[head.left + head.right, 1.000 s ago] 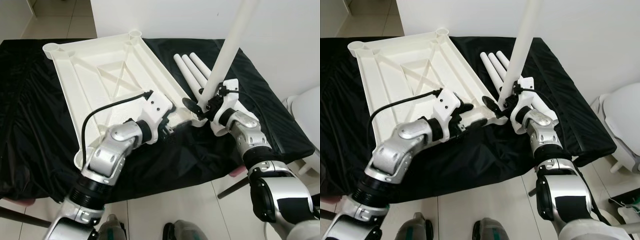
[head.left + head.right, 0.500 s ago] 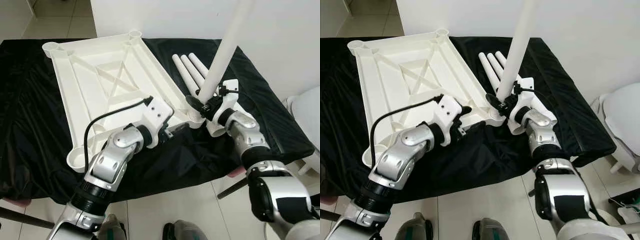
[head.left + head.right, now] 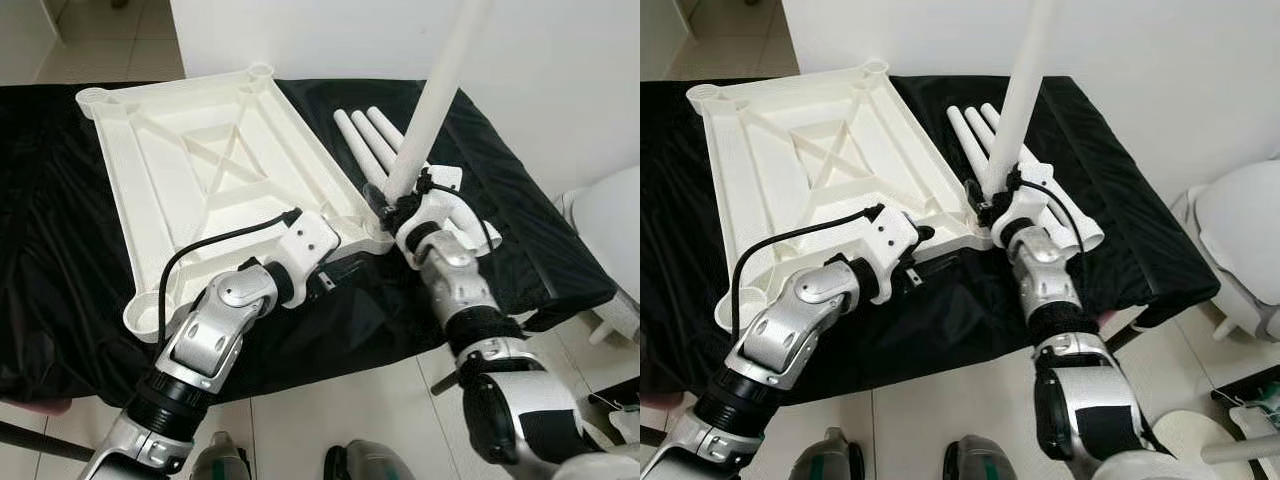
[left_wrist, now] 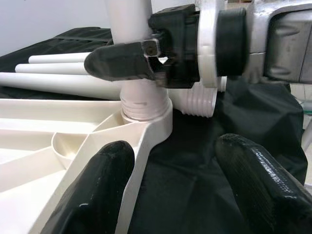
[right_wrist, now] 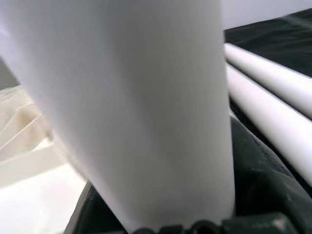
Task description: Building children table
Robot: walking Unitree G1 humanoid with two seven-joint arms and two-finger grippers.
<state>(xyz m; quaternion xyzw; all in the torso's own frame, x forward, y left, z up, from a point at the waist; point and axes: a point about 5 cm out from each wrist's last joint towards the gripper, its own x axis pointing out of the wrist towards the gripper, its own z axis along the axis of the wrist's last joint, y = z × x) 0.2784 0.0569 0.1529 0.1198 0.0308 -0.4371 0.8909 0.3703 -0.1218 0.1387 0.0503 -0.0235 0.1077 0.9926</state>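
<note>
I am holding the white leg (image 3: pixel 430 110) upright in my right gripper (image 3: pixel 400 203), fingers clamped on it, its threaded end sitting in the near right corner socket of the upturned table panel (image 3: pixel 170 180). My left gripper (image 4: pixel 170 190) is hovering spread beside that corner. If the leg tilts, the thread could cross and jam
</note>
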